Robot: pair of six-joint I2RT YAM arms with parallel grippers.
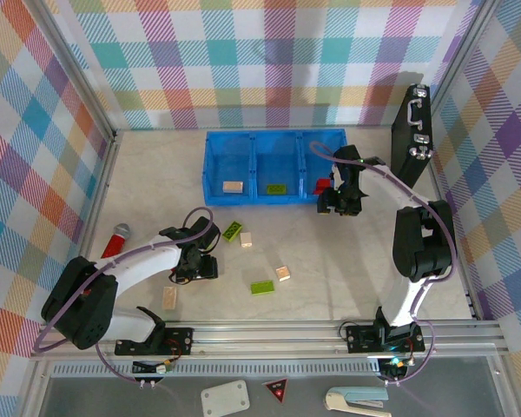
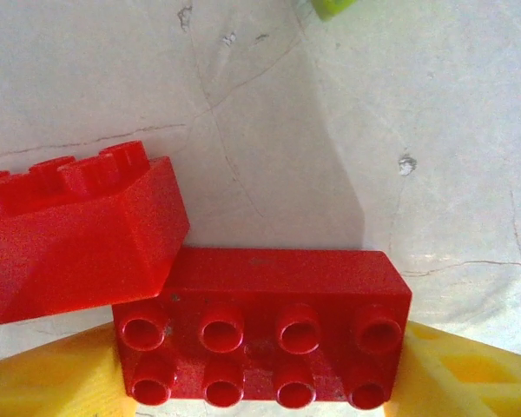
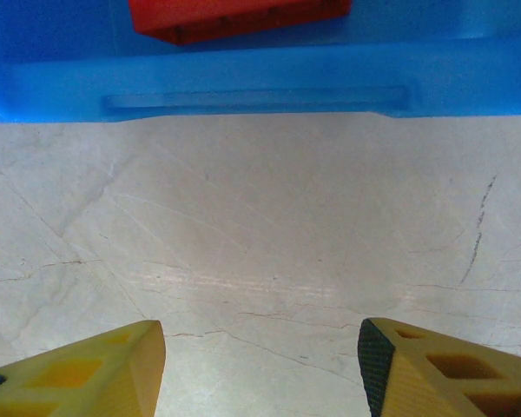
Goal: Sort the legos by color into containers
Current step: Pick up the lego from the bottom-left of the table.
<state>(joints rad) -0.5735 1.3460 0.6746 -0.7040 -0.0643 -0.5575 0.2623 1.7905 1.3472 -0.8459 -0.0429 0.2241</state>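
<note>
- Tray [image 1: 278,139], the blue one, is my landmark. Its left compartment holds a tan brick [image 1: 233,186] and its middle one a green brick [image 1: 276,188].
- In its right compartment lies a red brick [image 1: 321,184], half covered by the right arm from above and cut off by the top edge at the wrist [image 3: 239,16].
- The right gripper [image 3: 260,347] hangs just in front of the tray's front wall, fingers well apart over bare table, holding nothing.
- The left gripper [image 2: 260,369] sits well in front of the tray's left end. Its yellow fingers [image 2: 469,373] flank a red lego [image 2: 269,321] lying studs toward the lens. The fingertips are cropped, so I cannot tell whether they pinch it.
- A second red lego [image 2: 69,252], tilted and cut off at the left, overlaps the first one's corner.
- A loose green lego [image 1: 233,230] and a loose tan lego [image 1: 246,239] lie between that gripper and the tray.
</note>
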